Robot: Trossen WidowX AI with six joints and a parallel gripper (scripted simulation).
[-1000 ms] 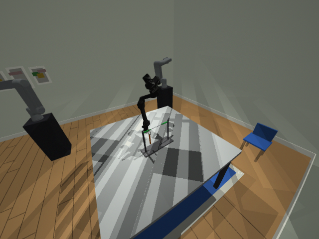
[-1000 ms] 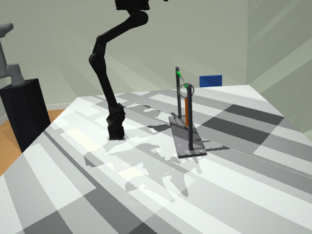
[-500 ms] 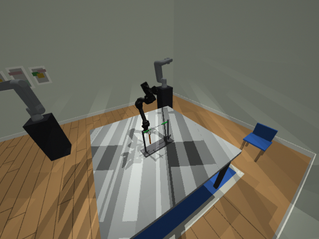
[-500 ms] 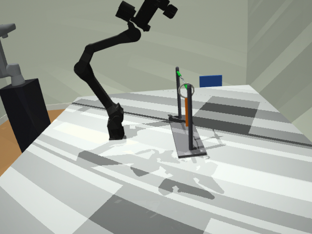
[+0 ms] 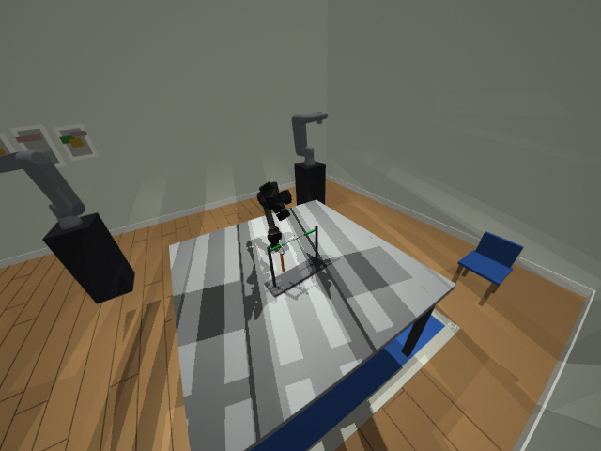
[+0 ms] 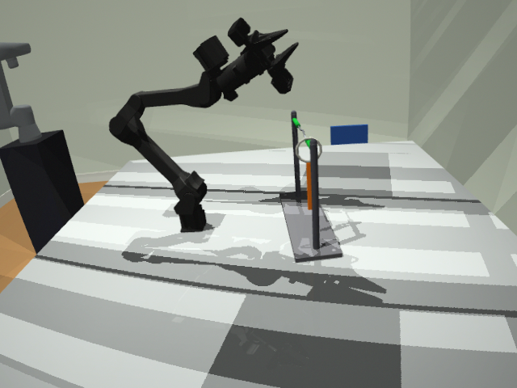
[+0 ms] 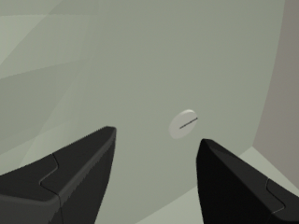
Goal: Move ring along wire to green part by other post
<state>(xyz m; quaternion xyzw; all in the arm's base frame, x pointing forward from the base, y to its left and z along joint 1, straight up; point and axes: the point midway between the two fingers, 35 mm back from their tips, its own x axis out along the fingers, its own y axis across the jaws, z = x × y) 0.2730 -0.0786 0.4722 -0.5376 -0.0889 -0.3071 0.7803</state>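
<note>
The black arm's jaws (image 6: 287, 38) hang high in the air, tilted up toward the wall, partly closed with a gap between the fingers and nothing in them. Well below them and off to one side, the ring (image 6: 308, 148) hangs on the green part of the wire beside the nearer post (image 6: 314, 196), its orange handle (image 6: 309, 185) pointing straight down. The farther post (image 6: 296, 154) carries the other green section (image 6: 296, 121). Both posts stand on a grey base plate (image 6: 311, 234) on the table (image 6: 417, 234).
</note>
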